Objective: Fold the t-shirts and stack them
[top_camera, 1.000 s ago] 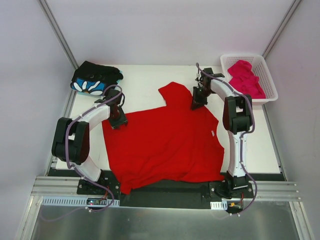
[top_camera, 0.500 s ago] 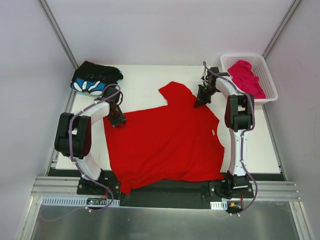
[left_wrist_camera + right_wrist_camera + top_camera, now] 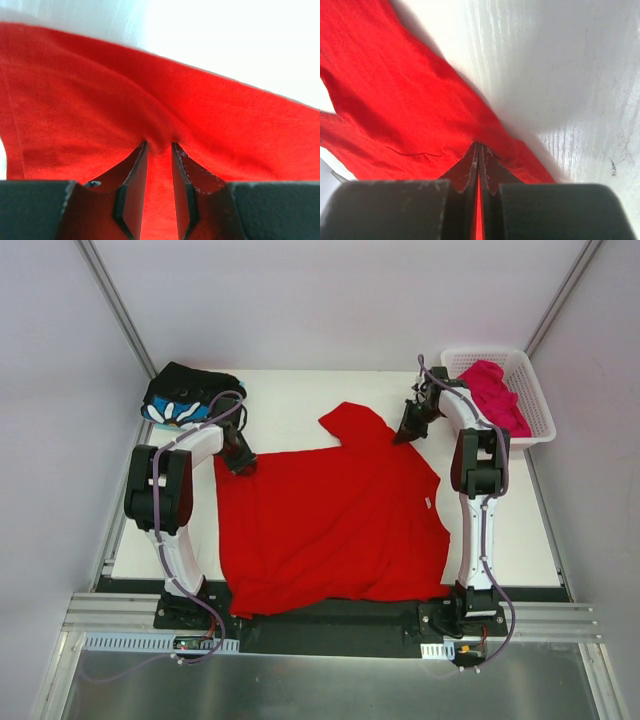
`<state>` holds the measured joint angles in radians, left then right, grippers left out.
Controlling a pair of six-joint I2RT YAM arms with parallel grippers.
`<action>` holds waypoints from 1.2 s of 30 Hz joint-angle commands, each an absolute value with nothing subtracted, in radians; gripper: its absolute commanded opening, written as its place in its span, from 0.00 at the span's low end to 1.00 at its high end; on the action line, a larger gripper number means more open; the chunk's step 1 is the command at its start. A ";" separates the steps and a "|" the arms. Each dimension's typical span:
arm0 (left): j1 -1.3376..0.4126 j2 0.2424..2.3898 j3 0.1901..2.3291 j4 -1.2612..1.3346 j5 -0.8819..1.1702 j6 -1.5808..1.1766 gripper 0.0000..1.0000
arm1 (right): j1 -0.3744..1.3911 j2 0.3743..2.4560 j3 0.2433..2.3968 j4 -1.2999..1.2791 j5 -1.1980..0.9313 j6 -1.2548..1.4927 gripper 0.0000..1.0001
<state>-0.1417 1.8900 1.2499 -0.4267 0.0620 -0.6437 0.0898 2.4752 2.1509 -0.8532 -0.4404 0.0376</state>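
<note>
Red shirt [image 3: 330,525] lies spread on table [image 3: 290,400]; my left pincer [image 3: 244,464] is part open over its far-left edge, my right pincer [image 3: 406,434] pinches its far-right edge.

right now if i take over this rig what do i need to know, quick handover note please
Left gripper: part open over the red t-shirt at its far left edge.
Right gripper: shut on the same shirt's far right edge.
The red t-shirt lies spread open on the table, not folded.
Black flowered t-shirt: bundled at the far left corner.
The pink t-shirt is in the basket.
Left to do: fold red, then pink, and stack them.
</note>
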 commanded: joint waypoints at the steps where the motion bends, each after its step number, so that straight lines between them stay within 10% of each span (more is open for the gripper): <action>1: -0.126 1.920 1.324 -0.428 0.078 -0.624 0.25 | 0.083 2.482 2.204 -0.877 -0.459 0.055 0.01; 20: -0.120 1.839 1.293 -0.449 0.097 -0.623 0.22 | 0.143 2.459 2.278 -0.414 -0.876 0.425 0.01; 36: -0.120 1.824 1.301 -0.463 0.103 -0.626 0.19 | 0.186 2.585 2.203 -0.353 -0.819 0.442 0.01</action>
<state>-0.1287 1.8744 1.2942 -0.4347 0.1001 -0.6392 0.1581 2.5969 2.2185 -0.3782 -0.8295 0.4450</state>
